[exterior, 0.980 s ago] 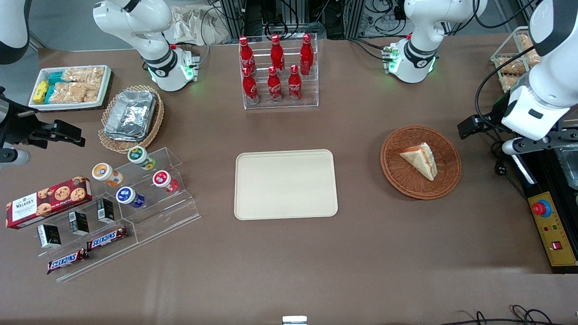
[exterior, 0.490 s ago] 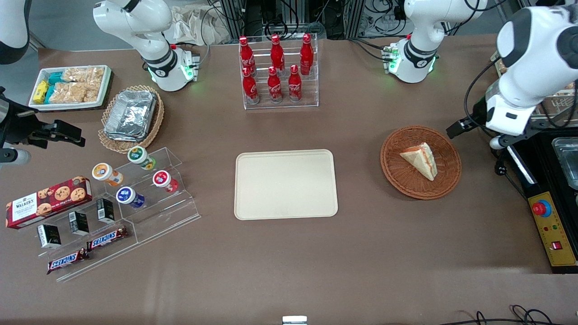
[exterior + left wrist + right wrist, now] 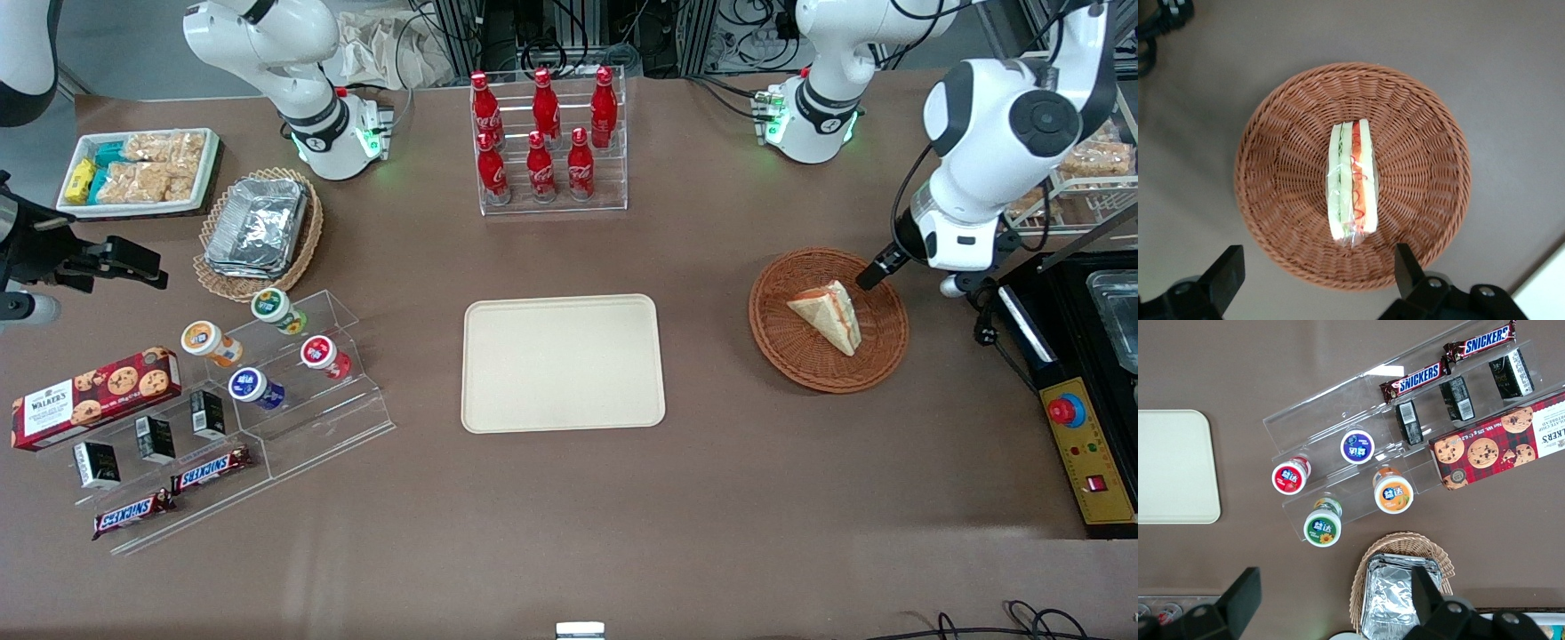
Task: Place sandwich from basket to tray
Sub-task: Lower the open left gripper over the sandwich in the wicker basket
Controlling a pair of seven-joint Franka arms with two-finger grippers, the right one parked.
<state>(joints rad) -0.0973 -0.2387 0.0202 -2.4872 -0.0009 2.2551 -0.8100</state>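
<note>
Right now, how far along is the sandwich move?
Nothing is delivered yet: the large cream-beige rectangular tray holds nothing. In hand: the gripper hovers open above the small triangular wrapped sandwich, which lies in the round reddish-brown wicker basket. Left: descend, grasp, lift, carry, place on the tray.

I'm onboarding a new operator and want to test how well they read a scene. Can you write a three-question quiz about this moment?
1. True or false: the sandwich already lies on the tray.
2. The hand is: A) shut on the sandwich, B) open above the basket, C) resting on the tray.
3. Fill in: the rack of red bottles stands ____ from the front camera than the tray.

Key: 1 false, the sandwich lies in the basket and the tray is bare. 2 B, with its fingers spread apart. 3 farther.
</note>
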